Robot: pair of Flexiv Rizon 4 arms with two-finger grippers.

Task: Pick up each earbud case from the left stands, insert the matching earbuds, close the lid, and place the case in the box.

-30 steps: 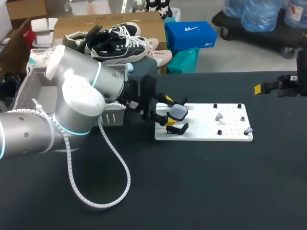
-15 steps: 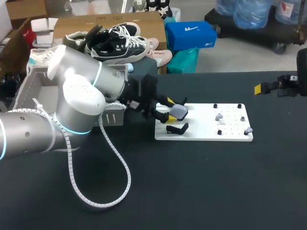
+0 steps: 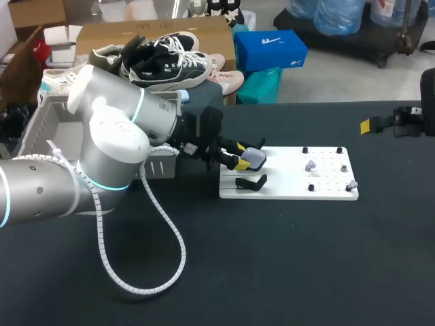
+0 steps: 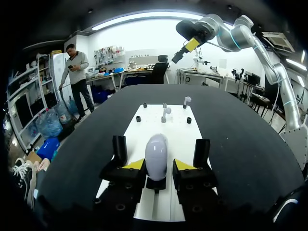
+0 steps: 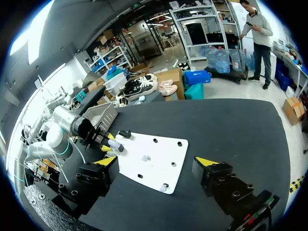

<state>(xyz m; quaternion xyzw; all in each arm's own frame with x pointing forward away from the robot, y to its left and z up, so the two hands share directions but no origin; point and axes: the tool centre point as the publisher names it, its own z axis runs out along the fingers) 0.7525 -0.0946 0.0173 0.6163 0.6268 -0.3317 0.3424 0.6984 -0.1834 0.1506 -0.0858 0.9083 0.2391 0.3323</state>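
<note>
A pale grey earbud case (image 3: 253, 158) (image 4: 157, 155) stands on edge on a black stand at the left end of the white board (image 3: 326, 190) (image 4: 179, 126). My left gripper (image 3: 242, 156) (image 4: 157, 164) has its yellow tips against both sides of the case. Small whitish earbuds (image 3: 310, 165) (image 4: 165, 113) sit on pegs further along the board, another earbud (image 3: 351, 184) at its right end. My right gripper (image 3: 378, 125) (image 5: 158, 162) hangs open and empty above the table's far right, well away from the board (image 5: 166, 144).
An empty black stand (image 3: 251, 182) sits on the board just in front of the held case. The grey box (image 3: 41, 129) lies at the left behind my left arm. A white cable (image 3: 163, 258) loops over the table under that arm. Black pegs (image 3: 311, 187) dot the board.
My left gripper's fingers have drawn in from wide open until they lie against the case. The case, the left arm and the right arm have stayed in place.
</note>
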